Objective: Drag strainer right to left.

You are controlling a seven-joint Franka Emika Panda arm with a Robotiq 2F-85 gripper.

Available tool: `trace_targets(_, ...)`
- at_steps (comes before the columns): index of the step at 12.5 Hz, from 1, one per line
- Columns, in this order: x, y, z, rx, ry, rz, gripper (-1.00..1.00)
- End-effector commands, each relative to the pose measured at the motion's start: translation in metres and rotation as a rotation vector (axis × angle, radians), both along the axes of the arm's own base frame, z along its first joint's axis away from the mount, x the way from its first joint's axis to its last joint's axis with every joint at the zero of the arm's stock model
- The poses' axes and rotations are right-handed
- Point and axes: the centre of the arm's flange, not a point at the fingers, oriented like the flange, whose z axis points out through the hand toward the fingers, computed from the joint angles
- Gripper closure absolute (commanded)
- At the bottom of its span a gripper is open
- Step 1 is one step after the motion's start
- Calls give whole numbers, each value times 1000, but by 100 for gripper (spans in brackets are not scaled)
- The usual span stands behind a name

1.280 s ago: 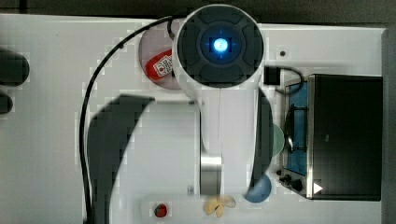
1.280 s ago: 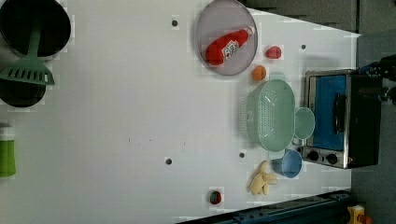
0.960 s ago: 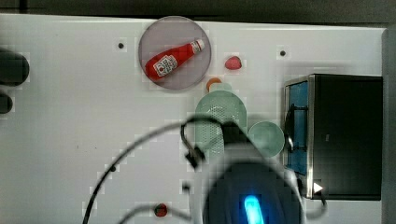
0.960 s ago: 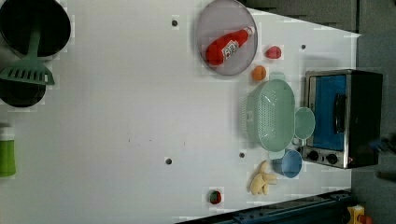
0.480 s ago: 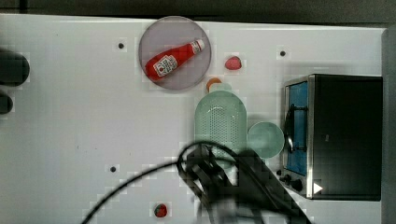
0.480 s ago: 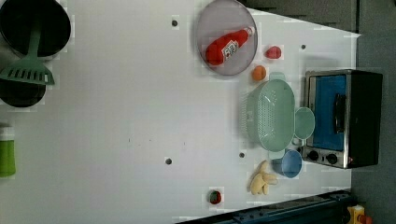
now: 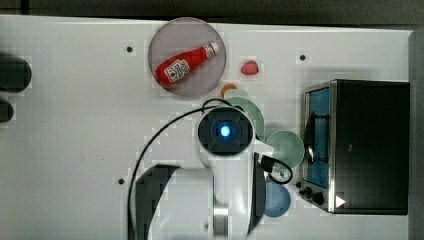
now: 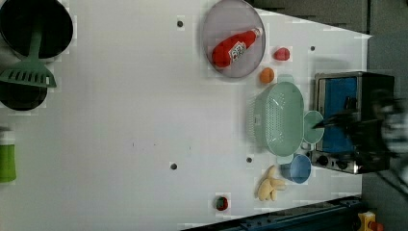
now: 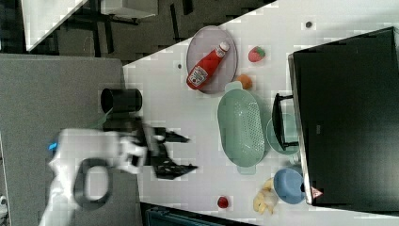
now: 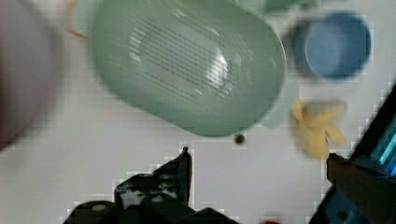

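On the white table [image 8: 120, 120], a perforated mint plastic oval strainer [image 8: 279, 118]; black fingers [image 10: 184, 168] spread wide, empty.

From the top view you look straight down on the white table [image 7: 75, 150], with the arm's wrist close beneath the lens. Your left view and right view look down steeply from farther off, on opposite sides. All three share the strainer [image 8: 281, 118], the ketchup bottle [image 9: 207, 66] on its plate and the toaster oven [image 7: 370, 145]. Your wrist view sits closest, just above the strainer and blue bowl [image 10: 336, 44].
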Motion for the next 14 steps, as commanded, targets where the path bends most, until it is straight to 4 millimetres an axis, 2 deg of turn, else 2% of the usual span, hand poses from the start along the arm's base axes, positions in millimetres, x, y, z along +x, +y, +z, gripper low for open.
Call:
trace_targets(1,15,-2,-30,-25,-66,-175,-100)
trace_targets(4,31,-2,-93,-33,-95,-258,-100)
trace_targets(8,34,6,-165,-36,-149,-365,-100)
trace_targets(11,25,11,-208,-28,-157,-360,-100)
trace_targets(14,22,17,-234,-19,-158,-360,-100)
